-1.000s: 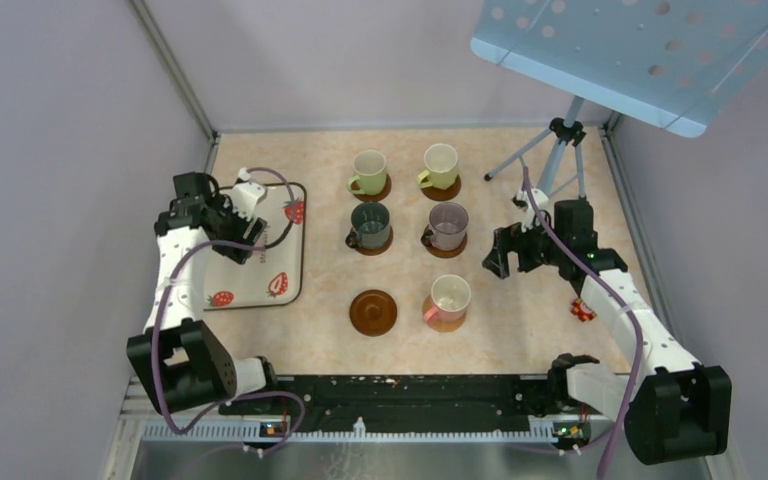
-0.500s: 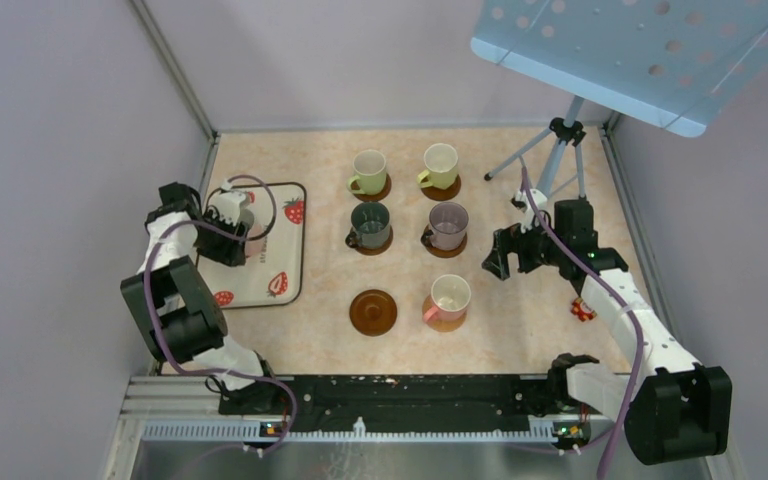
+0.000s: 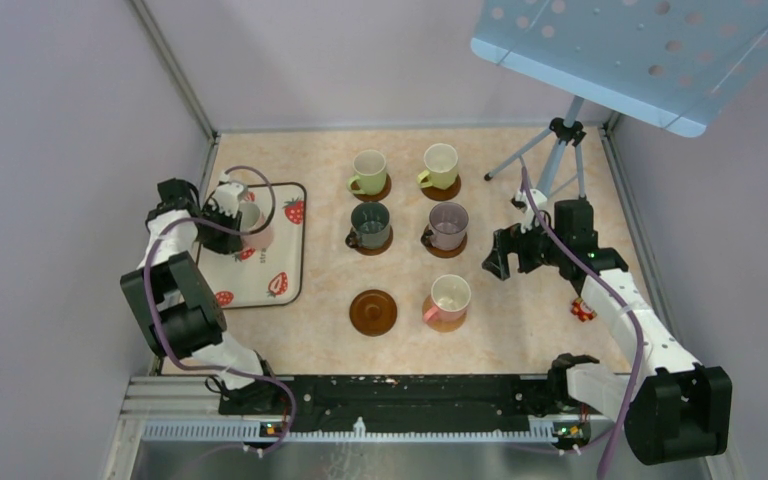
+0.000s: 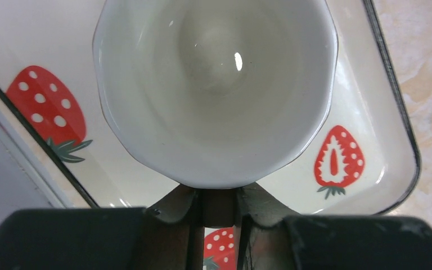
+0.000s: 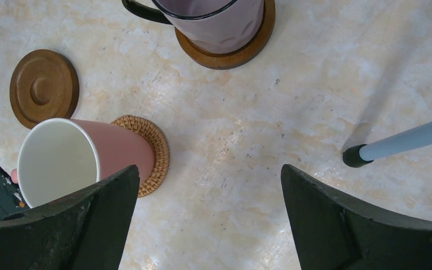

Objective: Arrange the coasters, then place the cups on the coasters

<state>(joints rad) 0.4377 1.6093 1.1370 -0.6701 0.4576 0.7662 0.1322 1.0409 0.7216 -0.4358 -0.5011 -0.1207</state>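
Tabletop [image 3: 520,330] in pale marbled print carries a white strawberry-print tray [image 3: 256,272] at its left side. The left arm [image 3: 165,290] folds back on itself and reaches over that tray. The right arm [image 3: 620,310] stretches forward near the right side.

Five cups stand on coasters in two columns: two light green cups [image 3: 368,172] at the back, a dark green-grey cup [image 3: 370,225] beside a mauve cup [image 3: 447,225], and one pink cup [image 3: 450,297] on a tan woven coaster [image 5: 156,147]. The sixth cup [image 4: 214,84], pink outside with a glossy white inside, sits on the tray. A dark brown coaster [image 3: 373,312] lies bare at front.

The left gripper [image 4: 219,203] is pinched narrow on the sixth cup's handle, under the rim. The right gripper [image 5: 208,174] hovers wide apart, holding nothing, just right of the mauve cup.
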